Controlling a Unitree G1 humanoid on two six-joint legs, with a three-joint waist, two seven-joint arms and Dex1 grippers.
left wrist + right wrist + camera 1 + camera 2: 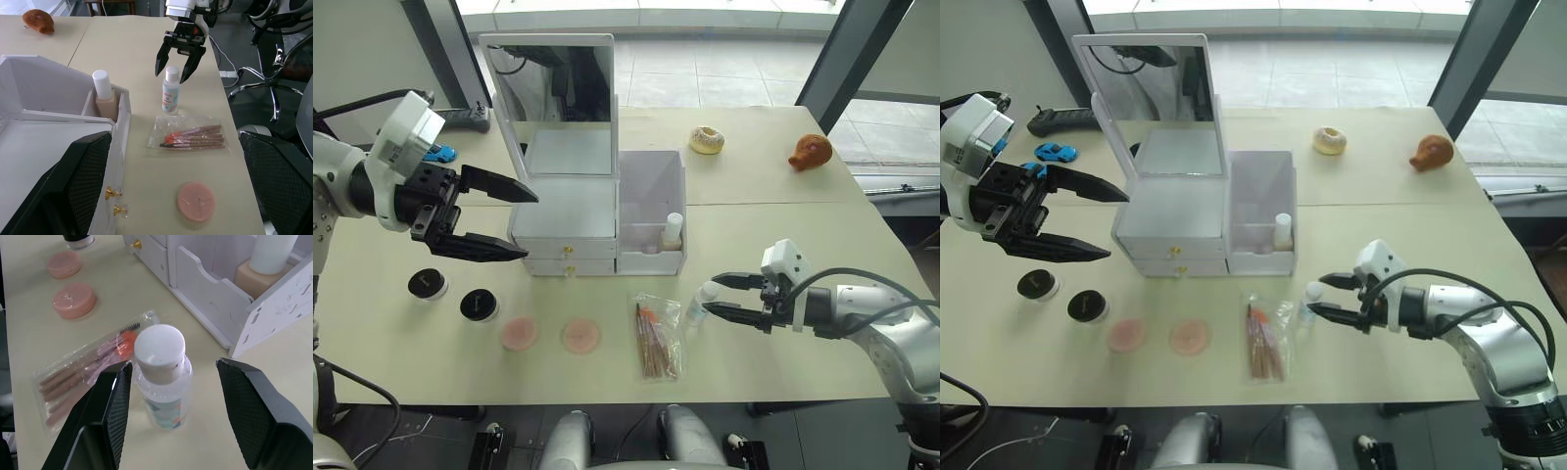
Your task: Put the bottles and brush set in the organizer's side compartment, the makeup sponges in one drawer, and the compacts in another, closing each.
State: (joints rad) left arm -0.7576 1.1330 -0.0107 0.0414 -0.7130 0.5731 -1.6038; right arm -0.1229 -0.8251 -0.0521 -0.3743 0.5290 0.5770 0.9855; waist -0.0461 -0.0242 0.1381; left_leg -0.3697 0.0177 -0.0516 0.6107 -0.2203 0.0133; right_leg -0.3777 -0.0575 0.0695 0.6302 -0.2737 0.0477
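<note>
The white organizer stands mid-table with its mirror up and both drawers shut. Inside its side compartment stands the peach-beige bottle. The slim clear bottle is upright on the table, and my right gripper is open with a finger on either side of its cap, not touching. The brush set lies beside that bottle. Two pink makeup sponges and two black-lidded compacts sit in front of the organizer. My left gripper hangs open by the organizer's left front corner.
A doughnut and a brown toy lie at the back right. A blue toy car and a black tool sit at the back left. The table's front edge runs just below the sponges and the brush set.
</note>
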